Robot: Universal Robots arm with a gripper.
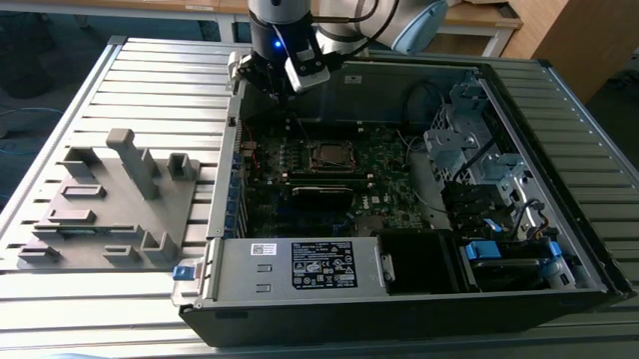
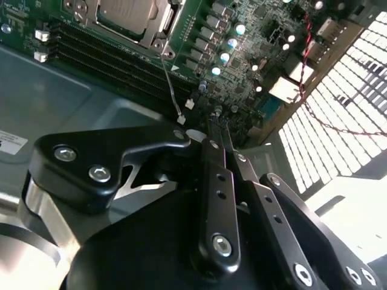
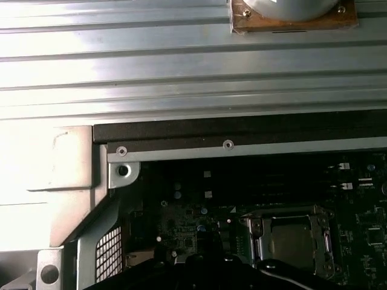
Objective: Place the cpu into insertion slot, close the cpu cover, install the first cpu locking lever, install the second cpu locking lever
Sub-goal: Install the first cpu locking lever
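Note:
The cpu [image 2: 128, 13] shows its dull silver top inside the insertion slot [image 1: 330, 155] on the green board. The cpu cover [image 2: 162, 29], a thin silver frame, lies flat around the chip; in the first wrist view the cpu [image 3: 291, 243] and cpu cover [image 3: 254, 238] appear the same way. A thin metal rod [image 2: 170, 84] rises slanting from the slot's corner towards my fingertips. My gripper [image 2: 217, 116] hangs above the board at the case's back wall, towards the exterior view's left of the slot, its black fingers [image 2: 219, 181] pressed together with nothing seen between them. From outside, the gripper [image 1: 284, 93] sits well above the slot.
The open computer case [image 1: 215, 187] lies on a slatted metal table. Long black memory slots [image 2: 103, 57] run beside the slot. A drive cage [image 1: 469, 149] and cables fill the exterior view's right, a power supply [image 1: 299, 265] the front. A grey fixture [image 1: 110, 202] stands on the exterior view's left.

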